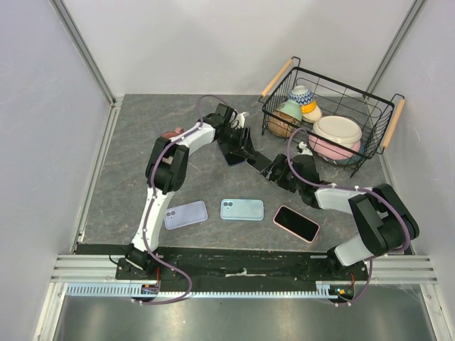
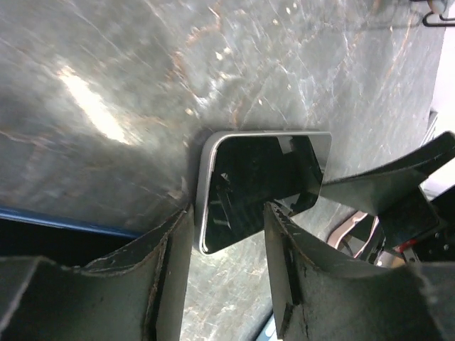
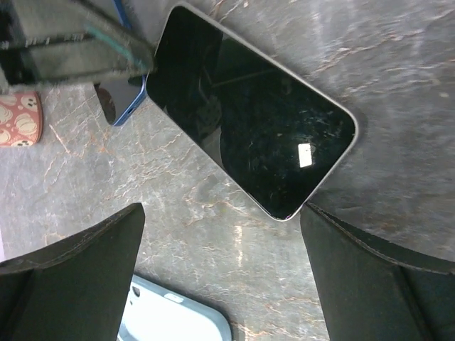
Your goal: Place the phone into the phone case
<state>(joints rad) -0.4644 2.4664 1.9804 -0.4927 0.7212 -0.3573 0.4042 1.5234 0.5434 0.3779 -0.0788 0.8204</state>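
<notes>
Dark marbled table point(image 1: 142, 156) sits between white walls, with a wire basket point(image 1: 348, 84) of bowls point(image 1: 338, 131) at its far right corner. Both arms reach to mid-table, where the phone point(image 2: 263, 177) lies flat, screen up. The left gripper point(image 2: 229, 209) is partly open, its jaws astride one end of the phone; whether they touch it cannot be told. The right gripper point(image 3: 222, 207) is wide open and holds nothing, hovering just off the phone's other end. Nearer the bases, well apart from the phone, lie a lilac case point(image 1: 185, 214), a blue case point(image 1: 242, 209) just beside it, and a pink-rimmed phone point(image 1: 296, 223) to the right.
</notes>
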